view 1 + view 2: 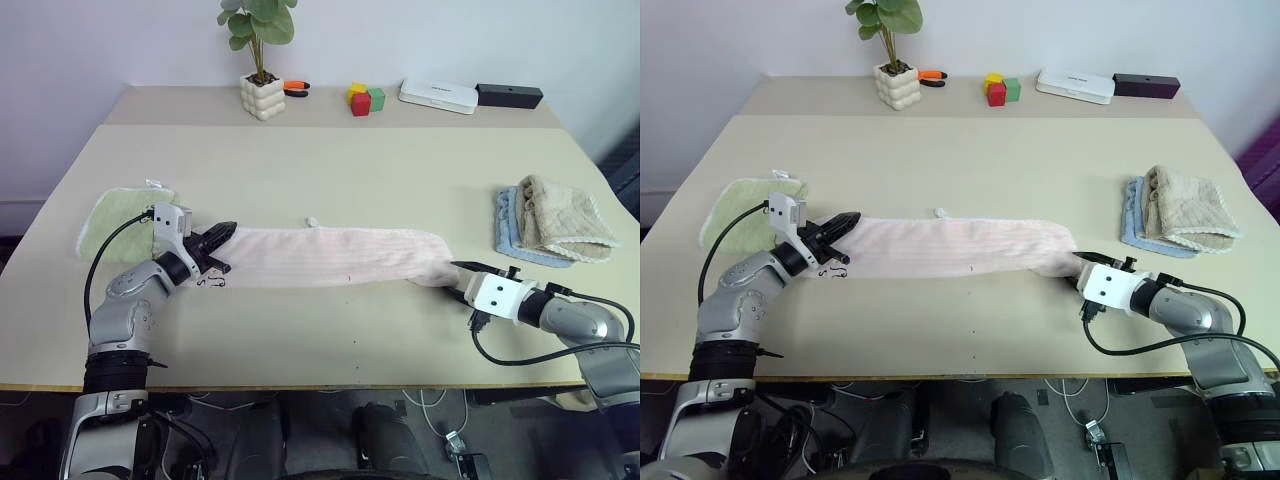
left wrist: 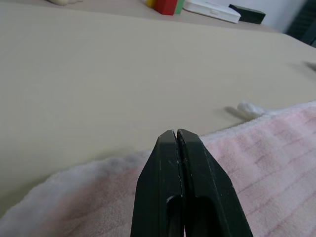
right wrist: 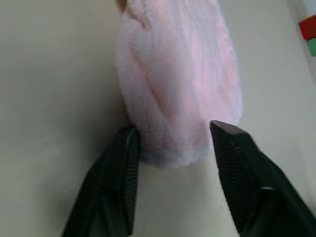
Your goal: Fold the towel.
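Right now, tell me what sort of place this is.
Probably an indoor lab or office set up for a folding trial. A beige table stands against a plain wall, with a potted plant, coloured blocks and a white box along its back, and the pink towel laid out with other folded cloths.

Both eye views look down from the head across the counter (image 1: 330, 170) and share both arms, while each wrist view sits close behind its own tool, left tool (image 2: 177, 134), right tool (image 3: 173, 129), facing the towel (image 3: 180, 74) ahead.
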### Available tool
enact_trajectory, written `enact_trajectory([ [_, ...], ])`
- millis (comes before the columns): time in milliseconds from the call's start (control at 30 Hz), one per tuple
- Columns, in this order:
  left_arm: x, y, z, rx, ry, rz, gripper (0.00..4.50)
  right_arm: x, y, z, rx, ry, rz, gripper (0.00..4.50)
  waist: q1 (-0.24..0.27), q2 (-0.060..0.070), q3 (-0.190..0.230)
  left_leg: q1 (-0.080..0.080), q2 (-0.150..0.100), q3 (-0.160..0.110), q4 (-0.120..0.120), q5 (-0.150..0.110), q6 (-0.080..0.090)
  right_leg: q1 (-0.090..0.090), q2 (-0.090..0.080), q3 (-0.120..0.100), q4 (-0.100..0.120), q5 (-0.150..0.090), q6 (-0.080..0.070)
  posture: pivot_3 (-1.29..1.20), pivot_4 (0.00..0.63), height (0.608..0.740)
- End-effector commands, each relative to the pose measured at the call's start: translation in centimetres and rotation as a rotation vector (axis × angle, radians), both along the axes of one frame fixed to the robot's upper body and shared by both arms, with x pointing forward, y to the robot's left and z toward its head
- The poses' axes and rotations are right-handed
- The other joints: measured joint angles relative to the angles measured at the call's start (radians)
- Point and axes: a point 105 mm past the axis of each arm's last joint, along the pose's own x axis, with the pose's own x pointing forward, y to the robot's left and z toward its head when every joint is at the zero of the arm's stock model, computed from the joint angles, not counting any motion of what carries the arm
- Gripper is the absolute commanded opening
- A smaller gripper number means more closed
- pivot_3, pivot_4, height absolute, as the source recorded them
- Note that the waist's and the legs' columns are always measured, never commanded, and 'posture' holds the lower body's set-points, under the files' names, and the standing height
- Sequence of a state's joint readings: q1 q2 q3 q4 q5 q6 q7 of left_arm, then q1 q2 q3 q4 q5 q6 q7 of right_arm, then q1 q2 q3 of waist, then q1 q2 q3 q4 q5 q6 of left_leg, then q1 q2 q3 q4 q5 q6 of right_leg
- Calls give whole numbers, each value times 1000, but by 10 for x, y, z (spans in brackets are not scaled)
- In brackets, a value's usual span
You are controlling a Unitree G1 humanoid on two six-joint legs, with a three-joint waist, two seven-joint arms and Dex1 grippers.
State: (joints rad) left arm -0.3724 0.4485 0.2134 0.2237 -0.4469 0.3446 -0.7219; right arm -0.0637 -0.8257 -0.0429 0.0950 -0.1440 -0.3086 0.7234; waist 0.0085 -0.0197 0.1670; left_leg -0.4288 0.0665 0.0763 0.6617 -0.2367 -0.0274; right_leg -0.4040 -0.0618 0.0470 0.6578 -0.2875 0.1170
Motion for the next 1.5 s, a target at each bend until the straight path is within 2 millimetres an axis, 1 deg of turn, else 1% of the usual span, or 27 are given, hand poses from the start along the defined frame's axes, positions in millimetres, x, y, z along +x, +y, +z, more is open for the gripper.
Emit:
enact_trajectory([
  [33, 0, 2, 11, 2, -45, -7, 0, 2, 6, 1, 4, -7, 24, 2231, 0, 0, 0, 0, 0, 0, 0, 0, 0, 0, 0, 0, 0, 0, 0, 0, 150, 735],
  [67, -1, 2, 11, 2, -45, -5, 0, 2, 7, 1, 1, -9, 30, 2231, -1, 0, 0, 0, 0, 0, 0, 0, 0, 0, 0, 0, 0, 0, 0, 0, 150, 735],
  [133, -2, 3, 10, 3, -45, -4, 0, 3, 8, 0, -9, -4, 39, 1659, -3, 0, 0, 1, 0, 0, 0, 0, 0, 1, 0, 0, 0, 0, 0, 0, 150, 735],
  [167, -2, 3, 10, 4, -45, -3, 0, 3, 7, -1, -18, -5, 40, 1287, -3, 0, 0, 1, 0, 0, 0, 0, 0, 1, 0, 0, 0, 0, 0, 0, 150, 735],
  [233, -3, 2, 10, 4, -45, -5, 0, 5, 6, -2, -33, -13, 38, 270, -2, 0, 0, 1, 0, 0, -1, 0, 0, 1, 0, 0, -1, 0, 0, 0, 150, 735],
  [267, -3, 2, 10, 5, -45, -6, 0, 5, 7, -1, -28, -12, 38, 30, -2, 0, 0, 1, 0, 0, -1, 0, 0, 1, 0, 0, -1, 0, 0, 0, 150, 735],
  [400, -4, 2, 10, 9, -48, -10, 0, 5, 4, -1, -102, -32, 57, 30, -2, 0, 0, 1, 0, 0, -1, 0, 0, 1, 0, 0, -1, 0, 0, 0, 150, 735],
  [500, -5, 2, 9, 10, -47, -11, 0, 5, -6, 3, -186, -66, 67, 30, 0, 0, 0, 1, 0, 0, -1, 0, 0, 1, 0, 0, -1, 0, 0, 0, 150, 735],
  [600, -5, 1, 9, 7, -44, -13, 0, 8, -21, 16, -302, -138, 75, 30, 2, 0, 0, 1, 0, 1, -1, 0, 0, 1, -1, 0, -1, 0, 0, 0, 150, 735],
  [667, -5, 1, 8, 7, -43, -15, 0, 9, -26, 22, -347, -174, 83, 30, 0, 0, 0, 1, 0, 1, -1, 0, 0, 1, -1, 0, -2, 0, 0, 0, 150, 735],
  [733, -4, 0, 7, 4, -40, -17, 0, 10, -32, 32, -433, -241, 112, 30, -1, 0, 0, 1, 0, 0, -1, 0, 0, 1, 0, 0, -2, 0, 0, 0, 150, 735],
  [800, -4, 0, 5, 7, -35, -15, 0, 9, -28, 38, -435, -280, 144, 30, -2, 0, 0, 1, 0, 1, -1, 0, 0, 1, 0, 0, -2, 0, 0, 0, 150, 735],
  [900, -3, -1, 5, 0, -36, -19, 0, 3, -16, 30, -480, -288, 236, 30, -4, 0, 0, 1, 0, 1, -1, 0, 0, 1, 0, 0, -2, 0, 0, 0, 150, 735],
  [1033, -4, -2, 6, 0, -38, -21, 0, -5, -13, 24, -549, -305, 314, 30, -4, 0, 0, 1, 0, 1, -1, 0, 0, 1, -1, 0, -2, 0, 0, 0, 150, 735],
  [1100, -4, -2, 6, 1, -39, -23, 0, -10, -15, 21, -549, -269, 332, 30, -3, 0, 0, 1, 0, 1, -1, 0, 0, 1, -1, 0, -2, 0, 0, 0, 150, 735],
  [1167, -4, -2, 6, 0, -38, -24, 0, -9, -18, 23, -527, -253, 313, 592, -5, 0, 0, 1, 0, 1, -1, 0, 0, 1, -1, 0, -2, 0, 0, 0, 150, 735],
  [1233, -5, -3, 6, -3, -41, -27, 0, -6, -23, 26, -578, -278, 312, 1332, -6, 0, 0, 2, 0, 1, -1, 0, 0, 1, -1, 0, -2, 0, 0, 0, 150, 735],
  [1333, -5, -4, 7, -8, -44, -26, 0, 4, -32, 40, -640, -339, 269, 2922, -6, 0, 0, 2, 0, 1, -1, 0, 0, 1, -1, 0, -2, 0, 0, 0, 150, 735],
  [1367, -4, -4, 7, -9, -45, -26, 0, 6, -35, 43, -644, -351, 253, 3370, -7, 0, 0, 2, 0, 1, -1, 0, 0, 1, -1, 0, -2, 0, 0, 0, 150, 735],
  [1433, -4, -4, 7, -9, -44, -25, 0, 10, -41, 47, -688, -371, 233, 4457, -7, 0, 0, 2, 0, 1, -1, 0, 0, 1, -1, 0, -2, 0, 0, 0, 150, 735],
  [1500, -4, -5, 7, -13, -48, -30, 0, 12, -43, 54, -668, -384, 204, 4457, -6, 0, 0, 2, 0, 1, -2, 0, 0, 1, -1, 0, -2, 0, 0, 0, 150, 735],
])
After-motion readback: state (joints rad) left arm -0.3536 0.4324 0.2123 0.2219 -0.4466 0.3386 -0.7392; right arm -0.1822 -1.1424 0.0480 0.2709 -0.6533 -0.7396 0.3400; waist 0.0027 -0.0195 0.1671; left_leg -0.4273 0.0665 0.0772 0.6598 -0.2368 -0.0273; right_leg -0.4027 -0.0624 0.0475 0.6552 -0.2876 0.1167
